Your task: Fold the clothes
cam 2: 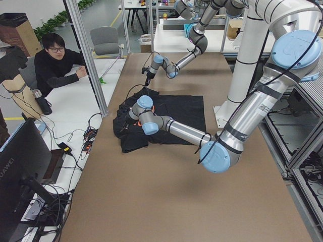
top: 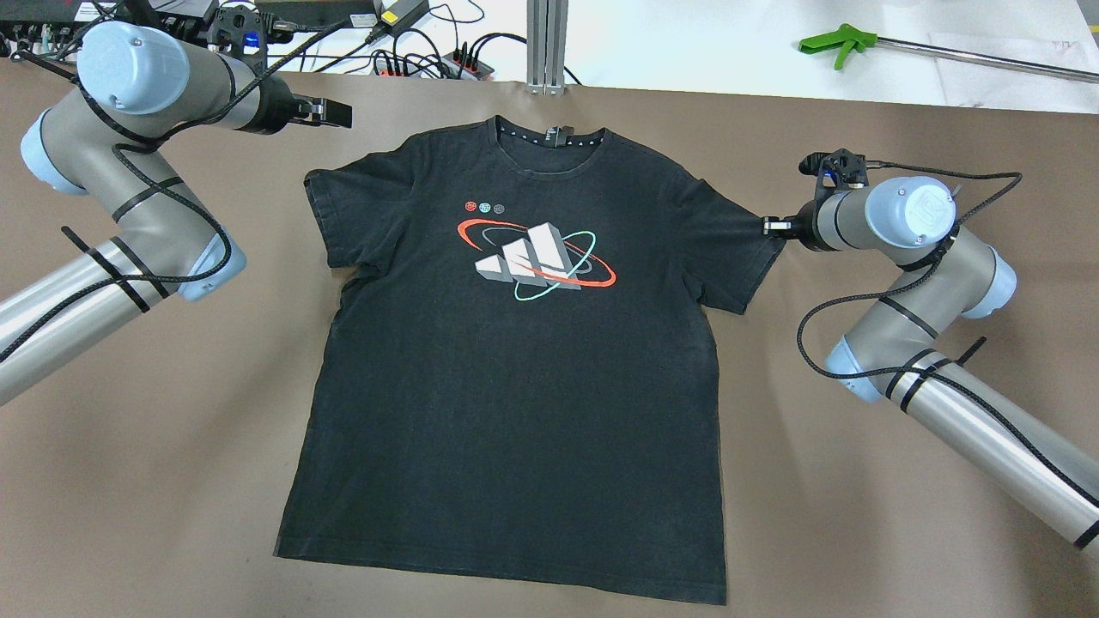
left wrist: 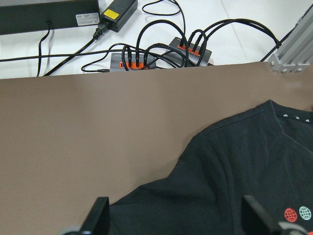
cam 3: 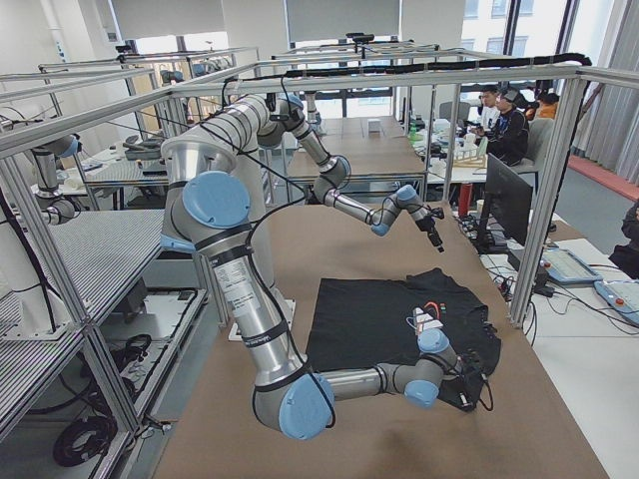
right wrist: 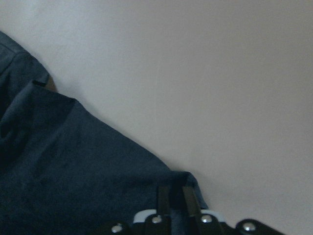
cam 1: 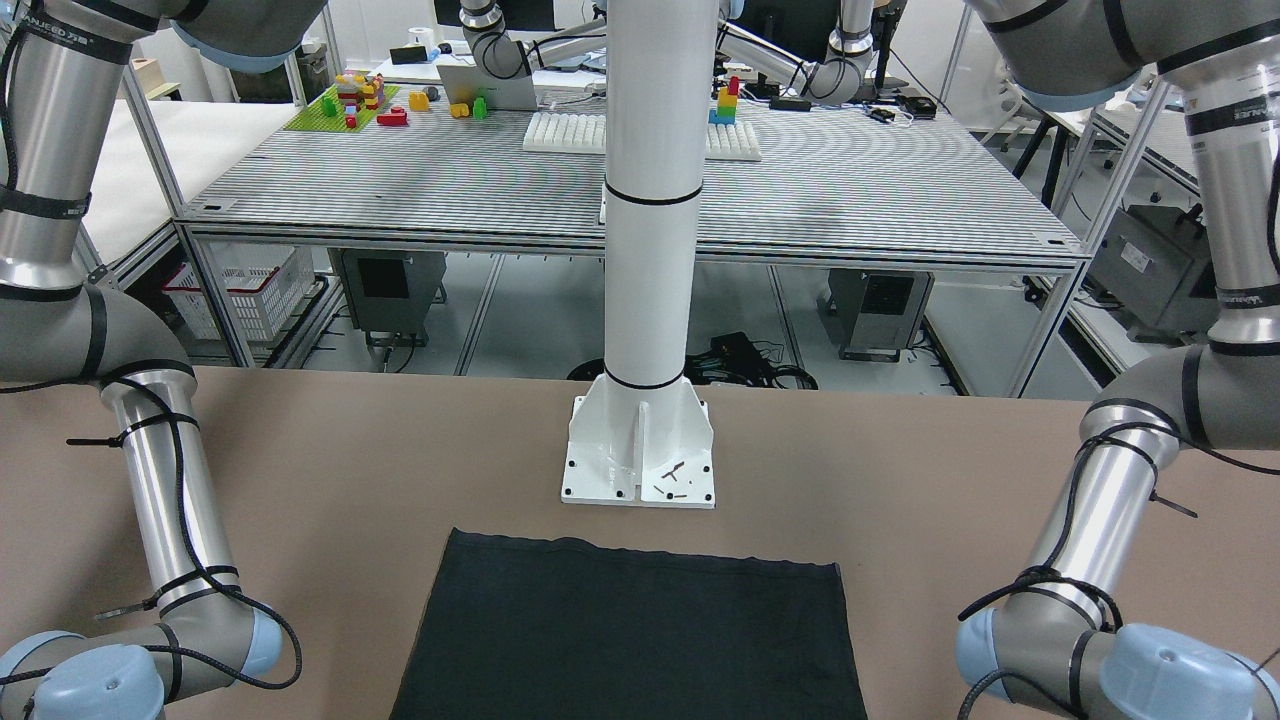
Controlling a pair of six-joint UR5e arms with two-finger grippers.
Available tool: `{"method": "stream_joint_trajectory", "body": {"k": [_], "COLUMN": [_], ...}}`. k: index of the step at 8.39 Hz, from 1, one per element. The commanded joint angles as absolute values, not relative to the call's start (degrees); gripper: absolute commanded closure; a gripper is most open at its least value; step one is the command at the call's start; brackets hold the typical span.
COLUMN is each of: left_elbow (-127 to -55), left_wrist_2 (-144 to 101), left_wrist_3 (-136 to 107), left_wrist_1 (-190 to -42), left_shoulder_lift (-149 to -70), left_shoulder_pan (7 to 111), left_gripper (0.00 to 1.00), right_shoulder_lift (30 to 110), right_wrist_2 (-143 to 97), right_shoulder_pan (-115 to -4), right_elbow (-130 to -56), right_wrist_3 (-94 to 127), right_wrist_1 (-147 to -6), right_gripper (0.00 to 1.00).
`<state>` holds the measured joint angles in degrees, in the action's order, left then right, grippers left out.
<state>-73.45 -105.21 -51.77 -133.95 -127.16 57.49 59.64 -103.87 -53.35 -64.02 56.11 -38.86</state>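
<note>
On the brown table (top: 172,481) the black shirt (top: 515,386) lies flat, with bare table all around it. The right gripper (top: 770,227) pinches one sleeve's edge. The left gripper (top: 339,112) hangs wide open near the other sleeve.

Either side of the white pillar (cam 1: 650,200) I have the left arm (top: 129,215) and right arm (top: 936,300): silver tubes, grey joints, pale blue caps. A black cable runs along each, cinched with black zip ties. Black bands ring the pillar. My left pincer (top: 339,112) and right pincer (right wrist: 176,191) are black; silver screw heads sit behind the right one's fingers (right wrist: 164,198).
</note>
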Motion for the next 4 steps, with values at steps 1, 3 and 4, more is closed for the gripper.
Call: {"method": "stream_joint_trajectory", "body": {"k": [1,3,4], "left_elbow": [-75.24,-75.23,-75.06], "left_wrist_2": [-105.47,-105.56,-105.3], "left_wrist_3": [-51.77,-51.77,-51.77], "left_wrist_1": [-133.51,-133.42,-133.42], "left_shoulder_lift": [-126.65,-126.65,-126.65], "left_shoulder_pan": [57.48,57.48,57.39], "left_gripper": [0.05,0.05,0.05], "right_shoulder_lift": [58.54,58.54,58.88], "right_wrist_2": [-104.15,-104.41,-104.33], "right_shoulder_pan": [-53.96,-54.32,-54.23], "right_elbow": [-65.38,-66.53,-66.53], "right_wrist_3": [56.16,56.16,55.73], "right_wrist_1": [-39.11,-39.29,-39.37], "right_gripper": [1.0,1.0,0.99]}}
